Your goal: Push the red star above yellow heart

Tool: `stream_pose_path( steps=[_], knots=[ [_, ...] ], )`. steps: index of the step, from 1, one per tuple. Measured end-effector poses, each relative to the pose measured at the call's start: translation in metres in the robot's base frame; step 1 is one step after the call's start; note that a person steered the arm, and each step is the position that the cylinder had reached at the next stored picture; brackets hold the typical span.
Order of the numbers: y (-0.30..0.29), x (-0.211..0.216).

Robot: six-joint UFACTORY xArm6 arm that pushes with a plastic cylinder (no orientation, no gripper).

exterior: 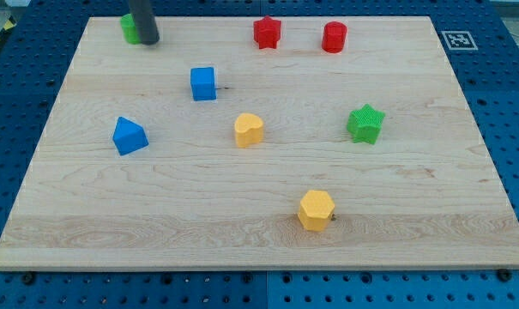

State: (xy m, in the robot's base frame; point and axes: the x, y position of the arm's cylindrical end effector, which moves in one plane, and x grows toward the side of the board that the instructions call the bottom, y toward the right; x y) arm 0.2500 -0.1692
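The red star (267, 33) lies near the view's top edge of the wooden board (431, 215), a little right of centre. The yellow heart (249, 130) lies in the middle of the board, well below the star and slightly to its left. My tip (149, 40) is at the view's top left, touching or just in front of a green block (129, 27) that it partly hides. The tip is far to the left of the red star.
A red cylinder (334, 38) stands right of the star. A blue cube (203, 83) lies between tip and heart. A blue block (129, 136) is at left, a green star (365, 123) at right, a yellow hexagon (316, 210) near the bottom.
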Motion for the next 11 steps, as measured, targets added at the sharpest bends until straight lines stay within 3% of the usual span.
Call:
stream_pose_path(
  steps=[2,5,7,9,11],
  knots=[
    [0.036,-0.013],
    [0.087,0.025],
    [0.086,-0.058],
    [0.186,-0.050],
    [0.186,-0.016]
  ],
)
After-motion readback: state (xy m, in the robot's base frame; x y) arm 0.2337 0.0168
